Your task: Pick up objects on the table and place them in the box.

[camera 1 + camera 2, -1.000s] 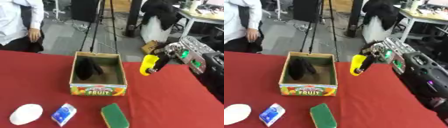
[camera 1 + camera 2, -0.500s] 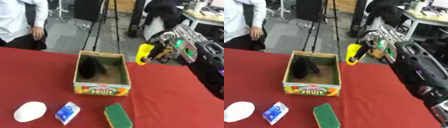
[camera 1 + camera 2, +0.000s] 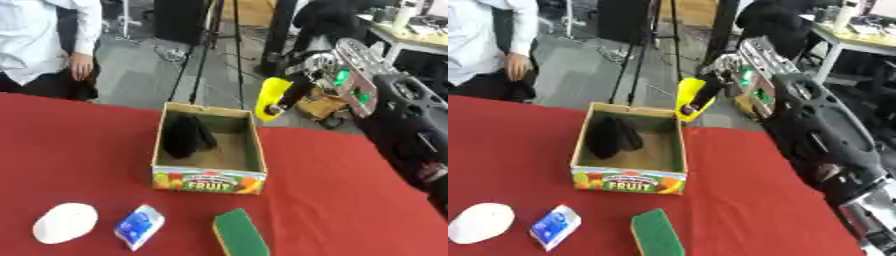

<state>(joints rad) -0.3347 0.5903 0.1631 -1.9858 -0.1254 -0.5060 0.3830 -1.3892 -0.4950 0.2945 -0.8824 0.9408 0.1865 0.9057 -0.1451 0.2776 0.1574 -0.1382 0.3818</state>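
Box [image 3: 208, 181] holds a black object [image 3: 185, 136]; right hand [image 3: 302, 75] grips a yellow object [image 3: 270, 94] above its rim.

Only readable text here is "FRUIT" in big letters, printed on the colourful front panel of the open brown cardboard box [image 3: 208, 181]. Everything else is too blurry to read.

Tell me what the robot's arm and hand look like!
The right arm is big and mostly black, with round joints and silver metal plates. Little green lights glow near its wrist. The right hand is silver and black. The left arm isn't showing.
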